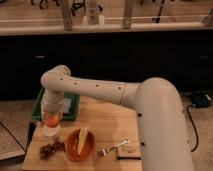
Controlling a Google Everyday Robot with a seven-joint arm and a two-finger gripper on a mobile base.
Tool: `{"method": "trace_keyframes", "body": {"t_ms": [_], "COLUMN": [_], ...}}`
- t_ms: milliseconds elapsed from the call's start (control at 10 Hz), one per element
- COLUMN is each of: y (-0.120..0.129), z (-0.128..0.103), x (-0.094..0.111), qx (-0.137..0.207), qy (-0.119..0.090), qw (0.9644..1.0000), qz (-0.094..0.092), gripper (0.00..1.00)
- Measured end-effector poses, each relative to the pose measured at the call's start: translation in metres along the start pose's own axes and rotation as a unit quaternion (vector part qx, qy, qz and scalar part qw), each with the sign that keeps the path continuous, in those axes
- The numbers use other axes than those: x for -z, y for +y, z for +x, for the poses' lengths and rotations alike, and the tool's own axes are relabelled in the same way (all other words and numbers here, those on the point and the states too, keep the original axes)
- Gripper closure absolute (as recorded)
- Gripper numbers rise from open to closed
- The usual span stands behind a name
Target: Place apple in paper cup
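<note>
The orange-red apple (52, 120) is between my gripper's fingers, above the short white paper cup (50, 131) near the table's left edge. My gripper (52, 114) slants down over the apple at the end of the white arm, just above the cup. The apple's lower part is in view in front of the cup rim.
An orange bowl (79, 145) with a yellow wedge stands right of the cup. A dark brown grape-like cluster (50, 149) lies in front of the cup. A green tray (74, 106) is behind it. A fork (114, 147) and a small block (129, 149) lie to the right.
</note>
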Motion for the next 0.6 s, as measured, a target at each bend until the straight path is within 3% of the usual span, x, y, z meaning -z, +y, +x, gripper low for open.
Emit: {"method": "trace_keyframes", "body": {"t_ms": [100,200,600], "y": [-0.0011,-0.0022,-0.0054], "z": [0.0028,0.0038,0.0082], "x": [-0.0004,-0.0009,-0.0023], "qx": [0.002,0.003,0.005], "qy": [-0.001,-0.002,-0.007], "qw": [1.0,1.0,1.0], "qz": [-0.001,0.0,-0.003], "gripper": [0.26,0.22,0.2]}}
